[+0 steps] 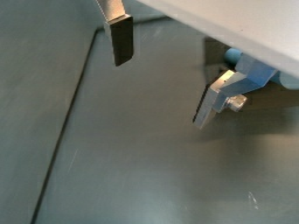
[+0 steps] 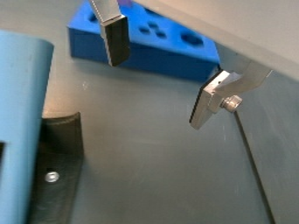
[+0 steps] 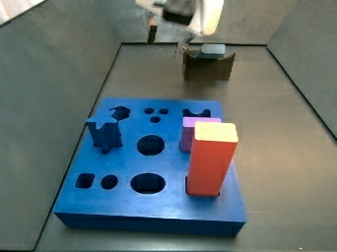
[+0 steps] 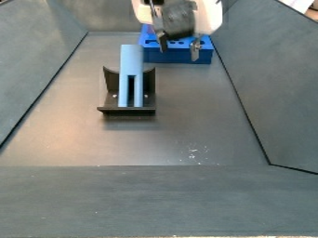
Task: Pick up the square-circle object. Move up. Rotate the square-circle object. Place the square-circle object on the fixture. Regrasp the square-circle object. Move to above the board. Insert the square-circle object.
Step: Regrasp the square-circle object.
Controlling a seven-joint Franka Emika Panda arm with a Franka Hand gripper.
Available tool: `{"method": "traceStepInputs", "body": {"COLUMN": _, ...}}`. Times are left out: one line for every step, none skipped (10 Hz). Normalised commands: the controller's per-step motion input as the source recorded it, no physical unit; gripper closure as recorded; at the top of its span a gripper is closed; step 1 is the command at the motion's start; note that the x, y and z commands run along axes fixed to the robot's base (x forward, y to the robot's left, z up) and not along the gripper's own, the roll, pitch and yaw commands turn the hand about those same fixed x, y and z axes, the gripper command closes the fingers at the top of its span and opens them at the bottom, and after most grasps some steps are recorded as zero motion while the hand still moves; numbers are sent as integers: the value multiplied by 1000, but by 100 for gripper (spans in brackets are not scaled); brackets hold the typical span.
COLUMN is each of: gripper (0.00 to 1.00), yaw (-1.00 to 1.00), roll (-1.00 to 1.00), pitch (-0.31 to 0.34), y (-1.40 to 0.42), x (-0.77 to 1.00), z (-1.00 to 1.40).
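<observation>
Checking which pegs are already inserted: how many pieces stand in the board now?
3: dark blue notched peg near one edge; tall red-orange block at the opposite edge; purple piece beside it. The gripper hangs open, empty, above the floor.

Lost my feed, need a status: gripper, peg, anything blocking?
Gripper open, empty, up beside the fixture. Square-circle object lying aslant on the fixture, not held. Nothing between fingers; board beyond.

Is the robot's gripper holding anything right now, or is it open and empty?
Open and empty. In both wrist views the gripper fingers stand apart with only floor between them. The pale grey-blue square-sided peg lies aslant on the dark fixture.
</observation>
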Motion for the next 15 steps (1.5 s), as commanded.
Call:
{"method": "traceStepInputs", "body": {"gripper": 0, "yaw": -889, "roll": 1000, "pitch": -225, "y": -14, "x": -42, "z": 10}}
{"method": "traceStepInputs", "body": {"gripper": 0, "yaw": -892, "roll": 1000, "pitch": -224, "y": -15, "x": -43, "z": 6}}
{"method": "traceStepInputs", "body": {"gripper": 0, "yaw": -896, "roll": 1000, "pitch": -218, "y": -14, "x": -43, "z": -1}}
{"method": "traceStepInputs", "body": {"gripper": 0, "yaw": -900, "roll": 1000, "pitch": -211, "y": -12, "x": -46, "z": 0}}
{"method": "traceStepInputs", "body": {"gripper": 0, "yaw": -910, "roll": 1000, "pitch": -192, "y": -8, "x": -44, "z": -5}}
{"method": "traceStepInputs", "body": {"gripper": 0, "yaw": -923, "roll": 1000, "pitch": -166, "y": -3, "x": -47, "z": -4}}
{"method": "traceStepInputs", "body": {"gripper": 0, "yaw": -933, "roll": 1000, "pitch": -125, "y": -8, "x": -50, "z": 3}}
{"method": "traceStepInputs", "body": {"gripper": 0, "yaw": -943, "roll": 1000, "pitch": -64, "y": -9, "x": -48, "z": 10}}
{"method": "traceStepInputs", "body": {"gripper": 0, "yaw": -956, "roll": 1000, "pitch": 49, "y": -12, "x": -39, "z": 15}}
{"method": "traceStepInputs", "body": {"gripper": 0, "yaw": -964, "roll": 1000, "pitch": 155, "y": -14, "x": -32, "z": 3}}
{"method": "traceStepInputs", "body": {"gripper": 0, "yaw": -950, "roll": 1000, "pitch": 359, "y": -11, "x": -16, "z": -23}}
{"method": "traceStepInputs", "body": {"gripper": 0, "yaw": -749, "roll": 826, "pitch": 499, "y": -11, "x": 1, "z": -35}}
{"method": "traceStepInputs", "body": {"gripper": 0, "yaw": -593, "roll": 690, "pitch": 581, "y": -12, "x": 11, "z": -36}}
{"method": "traceStepInputs", "body": {"gripper": 0, "yaw": -301, "roll": 447, "pitch": 689, "y": -8, "x": 38, "z": -24}}
{"method": "traceStepInputs", "body": {"gripper": 0, "yaw": -108, "roll": 333, "pitch": 704, "y": -6, "x": 59, "z": -21}}
